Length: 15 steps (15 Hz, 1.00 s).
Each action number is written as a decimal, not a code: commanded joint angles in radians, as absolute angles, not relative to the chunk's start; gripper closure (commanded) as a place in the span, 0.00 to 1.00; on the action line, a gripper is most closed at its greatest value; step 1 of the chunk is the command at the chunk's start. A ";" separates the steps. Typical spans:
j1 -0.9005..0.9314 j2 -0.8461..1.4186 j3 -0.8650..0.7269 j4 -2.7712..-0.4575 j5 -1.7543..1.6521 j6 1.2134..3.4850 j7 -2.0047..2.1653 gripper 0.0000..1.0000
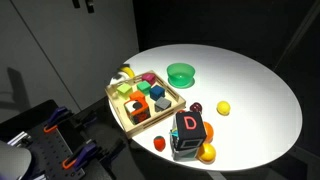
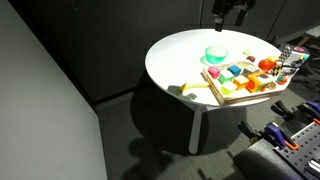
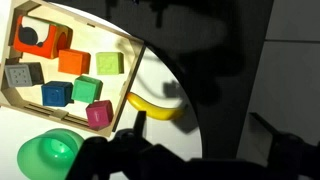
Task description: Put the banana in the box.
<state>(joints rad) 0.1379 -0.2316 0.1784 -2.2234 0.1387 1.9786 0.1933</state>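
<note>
Wrist view: banana (image 3: 155, 105) lies between box (image 3: 130, 70) wall and table (image 3: 160, 72) rim; claw (image 2: 231, 13) well above, open

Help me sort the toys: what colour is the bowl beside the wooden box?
The bowl is green, seen best in an exterior view.
</note>
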 commanded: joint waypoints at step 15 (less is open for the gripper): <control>0.133 -0.060 0.151 -2.168 -0.001 1.936 0.000 0.00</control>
